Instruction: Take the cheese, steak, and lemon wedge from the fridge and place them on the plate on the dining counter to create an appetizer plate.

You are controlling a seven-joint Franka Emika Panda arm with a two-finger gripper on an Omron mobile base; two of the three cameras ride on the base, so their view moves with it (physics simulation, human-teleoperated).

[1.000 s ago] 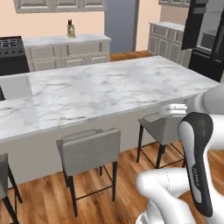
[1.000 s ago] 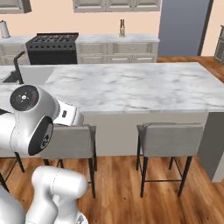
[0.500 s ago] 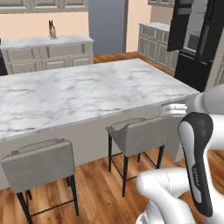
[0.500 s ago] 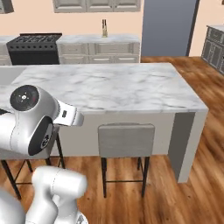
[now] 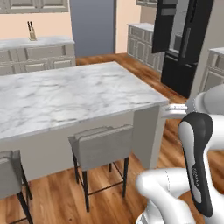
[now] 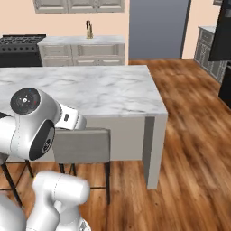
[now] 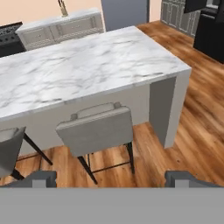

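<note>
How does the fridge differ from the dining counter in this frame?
The fridge is tall and black, standing upright with a door swung open; the dining counter is a low, long white marble slab with grey veins. The fridge stands by the far cabinets, while the counter has grey stools tucked under it.

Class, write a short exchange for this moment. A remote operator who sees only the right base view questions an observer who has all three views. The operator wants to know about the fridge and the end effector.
Operator: From the right base view I can't judge the fridge. Is it open?
Observer: It looks so. In the left base view the fridge stands beyond the far end of the dining counter, with its black doors swung outward.
Operator: And the end effector, is it carrying anything?
Observer: No. In the hand view the end effector is open, with nothing between its fingertips.
</note>
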